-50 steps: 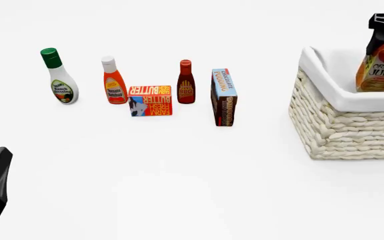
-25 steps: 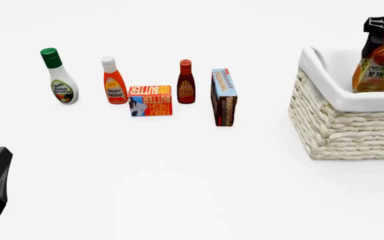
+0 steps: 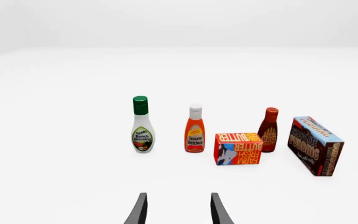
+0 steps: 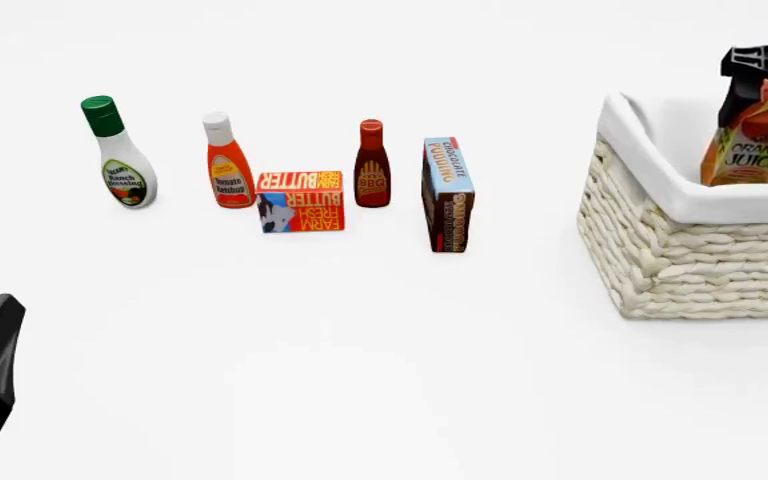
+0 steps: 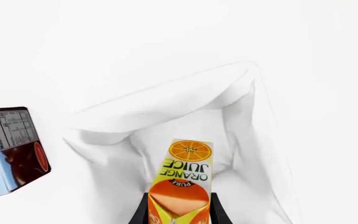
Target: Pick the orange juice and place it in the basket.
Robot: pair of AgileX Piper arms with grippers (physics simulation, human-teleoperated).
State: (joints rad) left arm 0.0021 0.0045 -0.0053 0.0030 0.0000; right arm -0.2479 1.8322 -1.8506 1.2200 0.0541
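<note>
Now the right gripper (image 4: pixel 747 72) is clenched on the top of the orange juice (image 4: pixel 754 138), with one black finger on each side of the gable in the right wrist view. The carton stands almost upright, a little tilted, with its lower part inside the basket (image 4: pixel 678 250), below the white cloth rim; whether its bottom touches the basket floor I cannot tell. From the wrist camera the carton (image 5: pixel 182 177) hangs over the white liner (image 5: pixel 166 112) of the basket. The left gripper (image 3: pixel 177 212) is released, its two fingers apart with nothing between them, and it is low at the near left of the table (image 4: pixel 357 380). Farther on the table stand in a row the ranch dressing bottle (image 4: pixel 120 155), the ketchup bottle (image 4: pixel 228 162), the butter box (image 4: pixel 301 201), the BBQ sauce bottle (image 4: pixel 372 165) and the chocolate pudding box (image 4: pixel 448 195), all well apart from the basket.
</note>
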